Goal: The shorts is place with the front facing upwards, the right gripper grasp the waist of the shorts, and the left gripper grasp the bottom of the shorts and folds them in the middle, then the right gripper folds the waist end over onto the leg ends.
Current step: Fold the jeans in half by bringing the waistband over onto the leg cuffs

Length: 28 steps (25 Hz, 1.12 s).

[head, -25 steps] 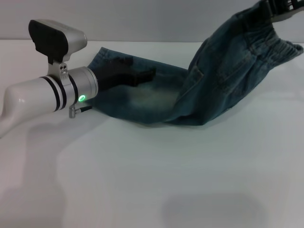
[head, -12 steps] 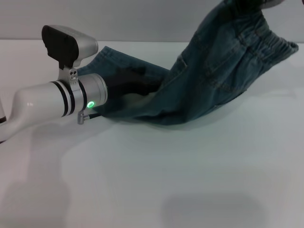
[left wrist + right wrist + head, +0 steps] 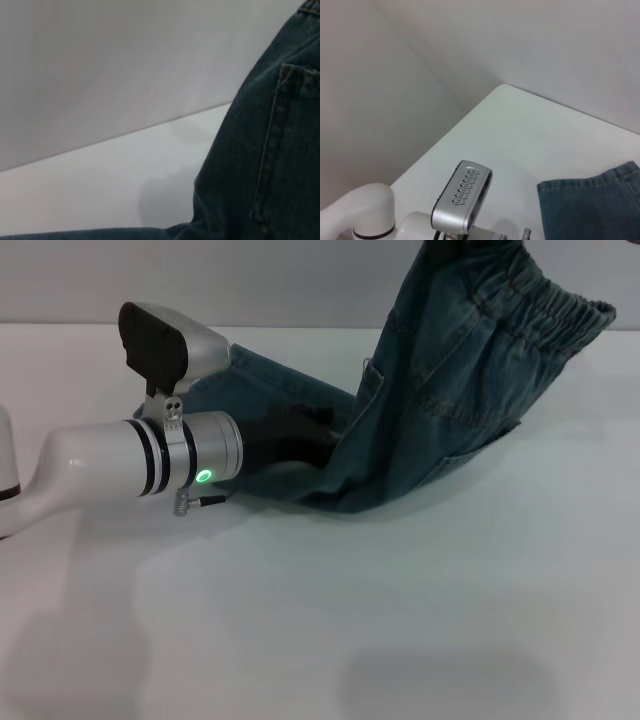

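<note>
Since a second ago: waist (image 3: 545,315) lifted higher and carried leftward; left gripper (image 3: 300,430) moved right over the desk (image 3: 400,620).

Head view: final fold under way, shorts (image 3: 440,410) draped; right gripper out of frame, left grip unclear.

Left wrist: denim, table and wall.

Right wrist: leg ends (image 3: 590,187) flat.

Next: lower waist onto them.

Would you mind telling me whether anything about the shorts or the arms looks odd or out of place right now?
Nothing looks wrong. The shorts hang mid-fold, the elastic waist lifted high at the right while the leg part lies flat on the table. The left claw hovers over that flat part. The right claw is out of view.
</note>
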Available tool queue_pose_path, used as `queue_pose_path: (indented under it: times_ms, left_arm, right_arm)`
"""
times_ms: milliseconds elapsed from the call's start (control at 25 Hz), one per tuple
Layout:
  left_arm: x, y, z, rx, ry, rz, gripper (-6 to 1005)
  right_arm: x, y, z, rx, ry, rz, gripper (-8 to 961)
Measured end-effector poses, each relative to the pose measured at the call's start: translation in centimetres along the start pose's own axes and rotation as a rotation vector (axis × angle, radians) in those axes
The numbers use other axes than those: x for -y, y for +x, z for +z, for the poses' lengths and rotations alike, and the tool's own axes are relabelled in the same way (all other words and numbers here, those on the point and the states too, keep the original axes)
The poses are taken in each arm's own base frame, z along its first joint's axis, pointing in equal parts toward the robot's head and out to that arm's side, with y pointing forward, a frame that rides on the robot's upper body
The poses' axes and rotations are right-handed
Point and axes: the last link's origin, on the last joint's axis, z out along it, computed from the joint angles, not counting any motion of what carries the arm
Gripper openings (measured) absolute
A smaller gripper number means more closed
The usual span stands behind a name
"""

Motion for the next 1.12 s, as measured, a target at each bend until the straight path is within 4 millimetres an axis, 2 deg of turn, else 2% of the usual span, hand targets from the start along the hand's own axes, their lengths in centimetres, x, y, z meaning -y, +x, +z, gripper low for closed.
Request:
queue_pose_path:
  times_ms: [280,600,840,1120]
  left_arm:
    - [-1.0,-0.1,0.0,0.015,-0.066,0.030,832]
    - [-3.3,-0.1,-0.1,0.051,-0.219,0.098,832]
    - [-4.3,0.1,-0.2,0.043,-0.247,0.123,831]
    - [-2.6,-0.3,-0.3,0.052,-0.142,0.116,831]
  right_arm:
    - [-0.1,-0.3,0.3,0.001,-0.008,-0.004,22]
    - [0.0,0.0,0.8,-0.018,-0.013,0.003,23]
    - [0.1,0.3,1.4,-0.032,-0.026,0.015,23]
    - [0.4,1.0,2.1,-0.048,-0.049,0.034,21]
